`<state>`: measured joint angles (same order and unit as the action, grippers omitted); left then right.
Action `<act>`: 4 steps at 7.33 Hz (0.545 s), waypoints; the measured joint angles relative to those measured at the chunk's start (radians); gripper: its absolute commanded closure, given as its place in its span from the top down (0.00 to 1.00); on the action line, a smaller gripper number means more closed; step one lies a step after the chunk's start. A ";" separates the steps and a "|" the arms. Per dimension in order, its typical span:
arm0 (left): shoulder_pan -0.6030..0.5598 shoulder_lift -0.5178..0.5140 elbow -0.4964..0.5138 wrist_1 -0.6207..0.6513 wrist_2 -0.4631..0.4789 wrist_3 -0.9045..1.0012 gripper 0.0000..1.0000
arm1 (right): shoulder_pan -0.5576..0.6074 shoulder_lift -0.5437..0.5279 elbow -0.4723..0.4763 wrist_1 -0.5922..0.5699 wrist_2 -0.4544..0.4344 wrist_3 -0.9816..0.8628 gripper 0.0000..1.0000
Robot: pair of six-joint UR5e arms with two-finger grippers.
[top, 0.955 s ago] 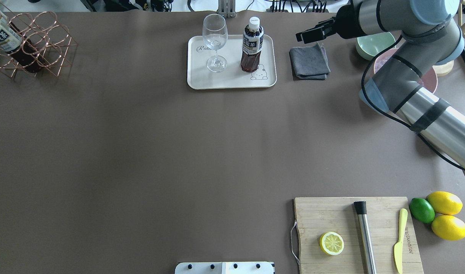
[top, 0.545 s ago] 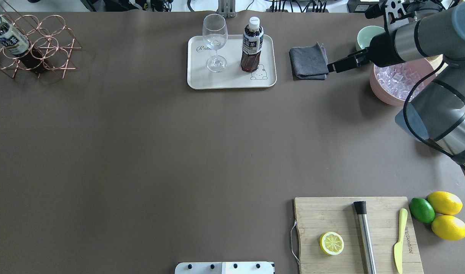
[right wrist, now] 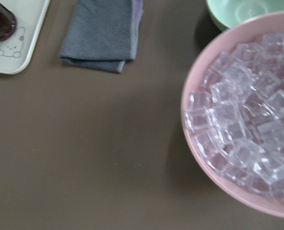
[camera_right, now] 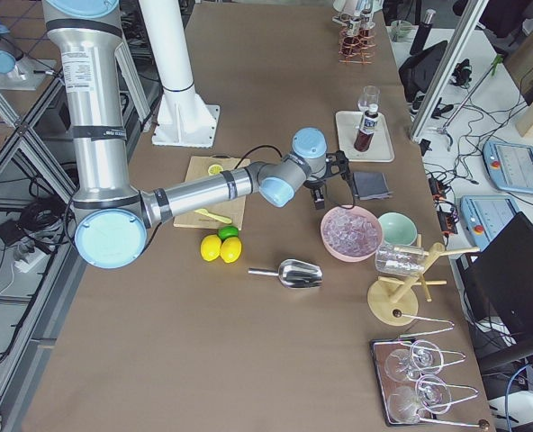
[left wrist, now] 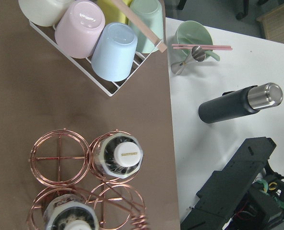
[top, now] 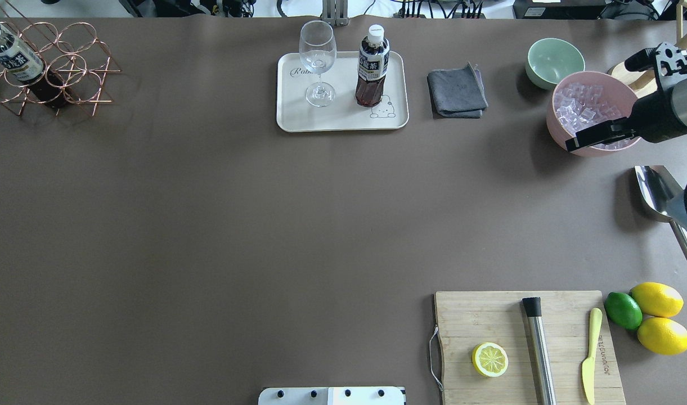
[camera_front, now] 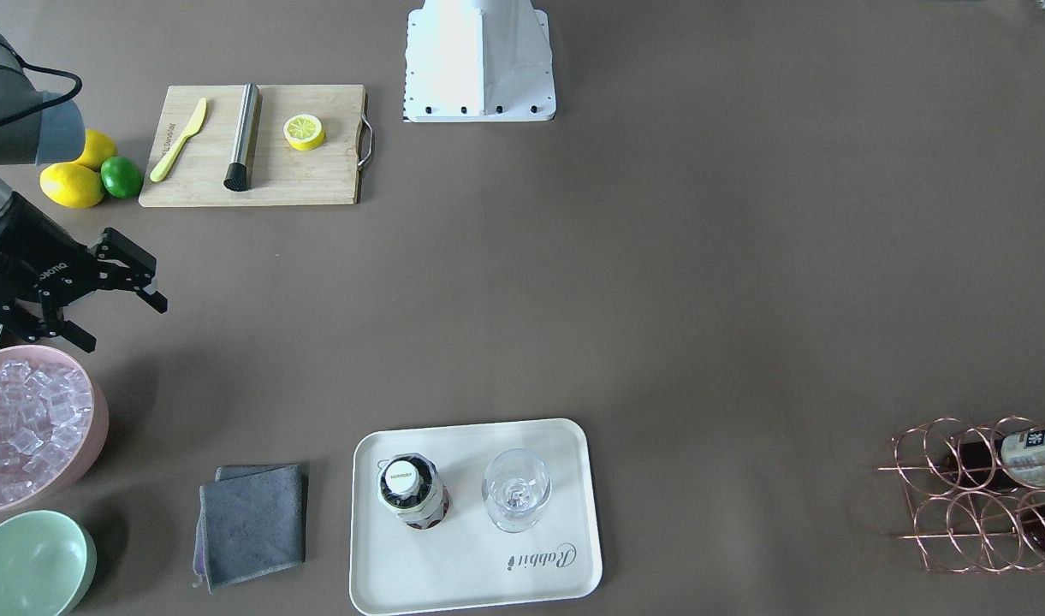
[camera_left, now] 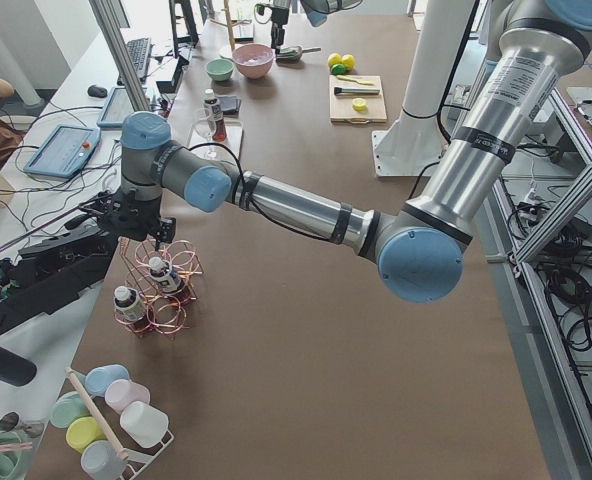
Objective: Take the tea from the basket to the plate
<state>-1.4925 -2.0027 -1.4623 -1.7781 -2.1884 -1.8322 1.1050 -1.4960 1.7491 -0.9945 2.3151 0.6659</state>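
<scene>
Surface [top: 208, 225]: brown mat, goods ranged along its far edge.

Left arm [camera_left: 286, 205]: stretched to the far-left corner. The left pincer [camera_left: 148, 232] hangs just above the basket [left wrist: 60, 158], its jaws spread.

Right arm [camera_right: 203, 189]: far right. The right pincer [camera_front: 127, 327] is empty with its jaws spread, near the ice bowl [top: 554, 124].

Plate [top: 298, 115]: far centre.

Tea [top: 371, 70]: upright on the plate's right half, just beside the glass [top: 318, 62], not touching it. Delivery judged made.

Basket tea [left wrist: 118, 155]: one of two in the rings, directly below the left pincer, cap and long axis pointing up at it. The left arm is by far the nearer for any further fetch, with wire close around the bottle.

Cloth [top: 457, 91]: lies between plate and right pincer.
</scene>
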 measured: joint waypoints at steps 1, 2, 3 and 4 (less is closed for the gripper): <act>-0.008 0.079 -0.092 0.016 -0.055 0.145 0.95 | 0.053 -0.032 0.007 -0.101 0.058 -0.006 1.00; -0.013 0.181 -0.190 0.027 -0.116 0.338 0.96 | 0.103 -0.055 0.002 -0.197 0.091 -0.013 1.00; -0.015 0.277 -0.261 0.032 -0.154 0.541 0.93 | 0.145 -0.071 -0.019 -0.252 0.097 -0.017 1.00; -0.014 0.348 -0.296 0.033 -0.170 0.702 0.94 | 0.178 -0.077 -0.056 -0.275 0.094 -0.018 1.00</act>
<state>-1.5067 -1.6549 -1.7586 -1.7449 -2.3580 -1.1302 1.2831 -1.5734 1.6929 -1.2691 2.4091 0.6480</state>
